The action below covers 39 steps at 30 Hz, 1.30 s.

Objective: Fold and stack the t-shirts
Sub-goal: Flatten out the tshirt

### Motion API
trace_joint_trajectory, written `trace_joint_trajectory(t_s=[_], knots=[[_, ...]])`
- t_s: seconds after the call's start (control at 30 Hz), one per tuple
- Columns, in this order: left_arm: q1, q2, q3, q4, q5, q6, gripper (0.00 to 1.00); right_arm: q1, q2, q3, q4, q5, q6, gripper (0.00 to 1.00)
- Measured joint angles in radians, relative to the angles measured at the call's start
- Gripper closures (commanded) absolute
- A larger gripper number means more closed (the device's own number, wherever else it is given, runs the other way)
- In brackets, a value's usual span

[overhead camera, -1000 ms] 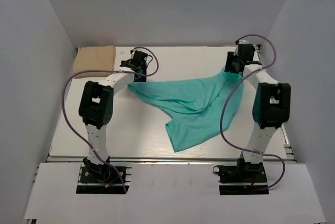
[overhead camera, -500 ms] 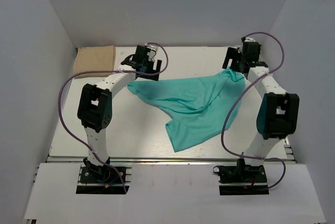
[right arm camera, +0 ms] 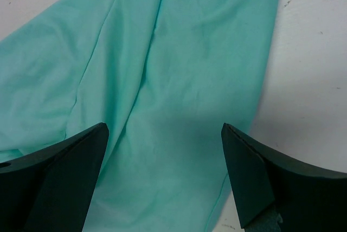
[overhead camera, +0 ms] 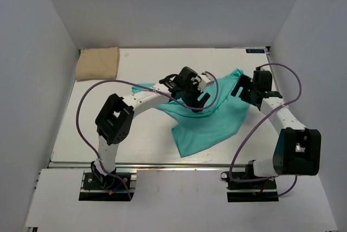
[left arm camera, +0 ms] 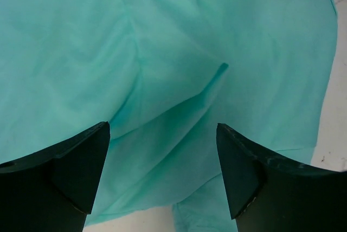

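Top view: a rumpled teal-green t-shirt (overhead camera: 209, 121) lies on the white table (overhead camera: 141, 140), from the middle toward the right. A folded tan-beige t-shirt (overhead camera: 97, 63) sits in the far left corner, well apart from it. The left gripper (overhead camera: 198, 94) is over the teal cloth, and the right gripper (overhead camera: 242, 87) is at its far right edge.

Left wrist view: the fingers are spread and empty over creased teal cloth.

Right wrist view: the fingers are spread, gripping nothing, over teal cloth with bare table to the right.
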Motion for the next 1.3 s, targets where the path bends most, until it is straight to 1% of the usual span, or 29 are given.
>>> trace_joint_trajectory(t_s=[0.13,0.23,0.3,0.33,0.43,0.47,0.53,0.57,0.6,0.67,0.93,1.03,1.13,1.3], knots=[[-0.037,0.039,0.0,0.005,-0.017,0.033,0.1,0.0,-0.066,-0.037,-0.003,-0.003,-0.001,0.1],[-0.055,0.082,0.001,0.008,-0.082,0.057,0.1,0.0,-0.094,-0.042,-0.003,-0.005,-0.002,0.1],[-0.062,0.112,0.002,0.009,-0.139,0.068,0.13,0.0,-0.109,-0.043,-0.003,-0.006,-0.003,0.1],[-0.063,0.126,0.001,0.01,-0.167,0.074,0.18,0.0,-0.117,-0.043,-0.003,-0.007,-0.004,0.1],[-0.068,0.145,0.001,0.014,-0.234,0.086,0.27,0.0,-0.135,-0.049,-0.001,-0.009,-0.004,0.1],[-0.068,0.147,0.001,0.02,-0.252,0.09,0.4,0.0,-0.143,-0.056,-0.001,-0.009,-0.005,0.1],[-0.068,0.147,0.001,0.033,-0.281,0.096,0.55,0.0,-0.162,-0.073,-0.002,-0.009,-0.005,0.1],[-0.068,0.147,0.001,0.039,-0.293,0.097,0.7,0.0,-0.17,-0.083,-0.003,-0.009,-0.005,0.1],[-0.068,0.147,0.001,0.045,-0.301,0.092,0.77,0.0,-0.177,-0.092,-0.002,-0.009,-0.005,0.1],[-0.067,0.147,0.001,0.06,-0.312,0.093,1.0,0.0,-0.19,-0.109,-0.003,-0.012,-0.005,0.1],[-0.067,0.143,0.002,0.109,-0.341,0.056,1.0,0.0,-0.205,-0.16,-0.01,-0.016,-0.005,0.1],[-0.057,0.127,0.008,0.117,-0.367,0.032,1.0,0.0,-0.219,-0.183,-0.015,-0.016,-0.005,0.12],[-0.047,0.103,0.031,0.134,-0.435,0.027,1.0,0.0,-0.219,-0.203,-0.024,-0.016,-0.004,0.14],[-0.018,0.089,0.134,0.157,-0.508,0.043,1.0,0.0,-0.151,-0.213,-0.031,-0.02,0.005,0.21]])
